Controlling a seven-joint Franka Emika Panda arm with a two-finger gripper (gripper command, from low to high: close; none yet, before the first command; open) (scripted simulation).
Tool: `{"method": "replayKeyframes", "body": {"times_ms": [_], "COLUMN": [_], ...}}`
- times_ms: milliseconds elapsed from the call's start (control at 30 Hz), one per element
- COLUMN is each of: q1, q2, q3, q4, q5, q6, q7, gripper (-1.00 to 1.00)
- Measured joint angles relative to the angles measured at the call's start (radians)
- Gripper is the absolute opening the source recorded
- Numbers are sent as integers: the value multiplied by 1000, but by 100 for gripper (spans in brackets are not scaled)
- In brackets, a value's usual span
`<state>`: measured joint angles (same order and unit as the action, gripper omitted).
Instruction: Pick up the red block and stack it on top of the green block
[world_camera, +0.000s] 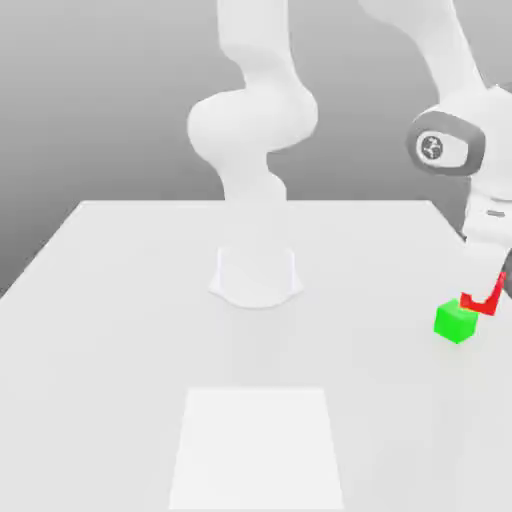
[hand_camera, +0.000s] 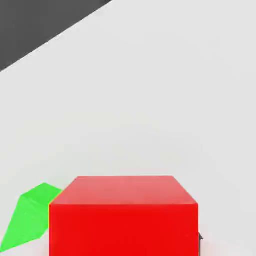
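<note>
Over a plain white tabletop (world_camera: 120, 300), the gripper (world_camera: 490, 295) is clamping the red block (hand_camera: 122, 215) at the exterior view's lower right, nearing the green block (world_camera: 455, 322); centring above it comes next, by this reading.

Arm bent over to exterior view's right edge, claw (world_camera: 492, 296) pointing down, clamped tight.

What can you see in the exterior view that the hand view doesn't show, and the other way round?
Exterior view alone: the white robot arm with its round base, and a paler rectangle on the table. Hand view alone: the red block's plain faces up close. Both share the red block, the green block beside it, and the white tabletop.
</note>
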<state>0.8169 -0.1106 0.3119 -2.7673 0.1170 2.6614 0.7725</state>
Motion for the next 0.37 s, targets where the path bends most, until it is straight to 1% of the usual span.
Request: {"method": "replayKeyframes", "body": {"times_ms": [33,100,233,267,367], "q1": [15,19,24,33,33], "q2": [-10,27,163,197,197], "q3": [24,42,12,-4,-4], "q4": [-16,-26,-24,-23,-23], "q5": [-7,-47,-185,-223,-223], "q6": [7,53,180,210,210], "q7": [39,92,198,225,225], "gripper": [-100,-100,-100,100,100]}}
